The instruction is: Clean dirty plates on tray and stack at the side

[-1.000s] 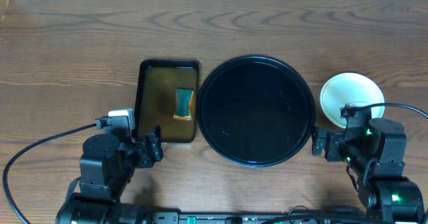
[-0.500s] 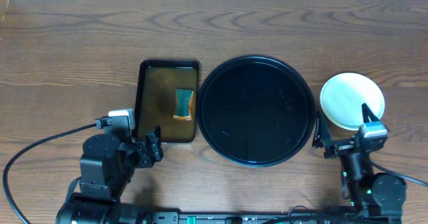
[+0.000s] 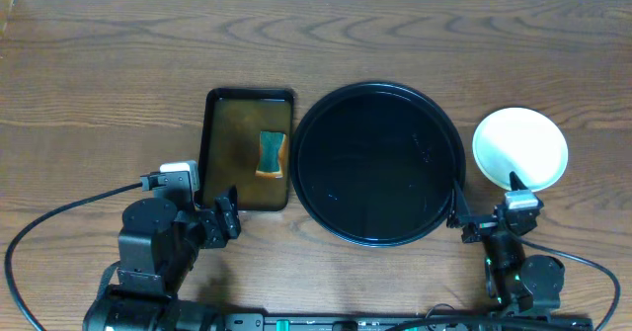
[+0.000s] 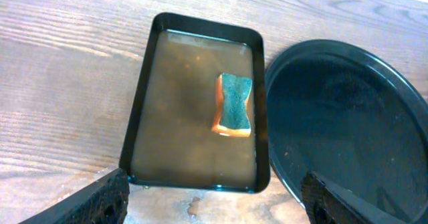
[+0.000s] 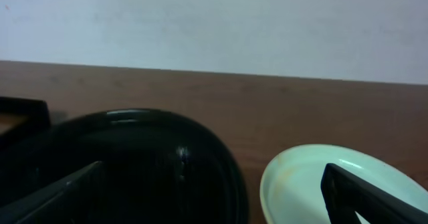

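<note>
Tray (image 3: 378, 163) bare. Plates (image 3: 520, 148) stacked just right of it; the top one looks clean. Left gripper (image 4: 214, 185) and right gripper (image 5: 210, 177) are both spread and empty. Task judged essentially done.

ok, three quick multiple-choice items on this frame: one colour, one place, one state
1. What colour is the round tray?
A white
B black
C yellow

2. Where is the sponge?
A on the tray
B on the table
C in the pan of brown water

3. What is the state of the right hand?
A open, gripping nothing
B shut on the sponge
C shut on the tray rim

Answers:
1 B, the overhead view shows it glossy black.
2 C, the left wrist view shows it lying in the brown water.
3 A, the right wrist view shows its fingers wide apart and not gripping anything.
</note>
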`<state>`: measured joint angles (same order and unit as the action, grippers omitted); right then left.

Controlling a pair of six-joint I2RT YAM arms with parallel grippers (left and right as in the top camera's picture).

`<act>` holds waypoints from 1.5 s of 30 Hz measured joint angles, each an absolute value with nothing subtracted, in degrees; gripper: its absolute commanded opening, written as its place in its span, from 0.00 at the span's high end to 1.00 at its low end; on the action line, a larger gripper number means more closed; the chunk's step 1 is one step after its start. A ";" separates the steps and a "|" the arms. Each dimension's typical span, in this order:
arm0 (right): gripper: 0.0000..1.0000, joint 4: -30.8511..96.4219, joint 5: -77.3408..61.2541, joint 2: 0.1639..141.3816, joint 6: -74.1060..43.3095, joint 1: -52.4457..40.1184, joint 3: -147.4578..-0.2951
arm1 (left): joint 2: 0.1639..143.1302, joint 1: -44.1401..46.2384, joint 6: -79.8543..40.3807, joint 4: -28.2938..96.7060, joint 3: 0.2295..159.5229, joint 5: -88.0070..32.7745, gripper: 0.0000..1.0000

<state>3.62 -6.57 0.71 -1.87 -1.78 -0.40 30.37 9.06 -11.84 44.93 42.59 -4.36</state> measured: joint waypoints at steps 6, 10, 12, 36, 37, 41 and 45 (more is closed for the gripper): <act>0.01 3.62 -6.37 0.69 -1.87 -1.96 -0.40 | 30.37 9.06 -11.84 44.95 42.59 -4.36 0.17; 0.01 3.62 -6.37 0.69 -1.87 -1.96 -0.40 | 30.37 9.06 -11.84 44.95 42.59 -4.36 0.17; 0.01 3.62 -6.37 0.69 -1.87 -1.96 -0.40 | 30.37 9.06 -11.84 44.95 42.59 -4.36 0.17; 0.01 3.62 -6.37 0.69 -1.87 -1.96 -0.40 | 30.37 9.06 -11.84 44.95 42.59 -4.36 0.17; 0.01 3.62 -6.37 0.69 -1.87 -1.96 -0.40 | 30.37 9.06 -11.84 45.01 42.59 -4.34 0.17; 0.01 3.60 -6.37 0.69 -1.89 -1.96 -0.40 | 29.41 8.54 -11.70 45.52 42.06 -4.12 0.17; 0.01 3.60 -6.37 0.67 -1.89 -1.96 -0.40 | 23.94 7.03 -10.44 41.50 37.19 -3.88 0.17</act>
